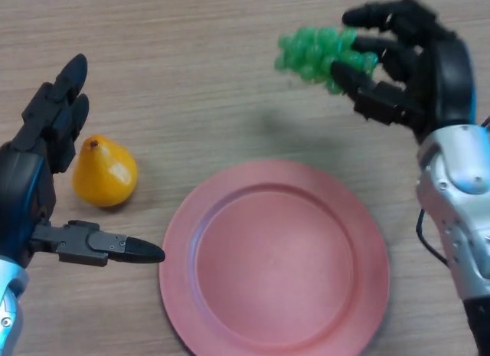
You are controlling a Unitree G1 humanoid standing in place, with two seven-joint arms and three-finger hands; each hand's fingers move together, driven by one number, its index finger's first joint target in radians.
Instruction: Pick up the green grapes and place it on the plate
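Note:
A bunch of green grapes (321,53) is held in my right hand (413,73) at the upper right, lifted above the wooden table, beyond the far right rim of the plate. The hand's fingers and thumb are curled round the bunch. A round red plate (207,295) lies on the table at the lower middle, with nothing on it. My left hand (38,164) is at the left edge, open, with its fingers straight and its thumb pointing toward the plate's left rim.
A yellow pear (106,174) lies on the table between my left hand's fingers and thumb, left of the plate. The wooden table (191,65) runs across the whole view.

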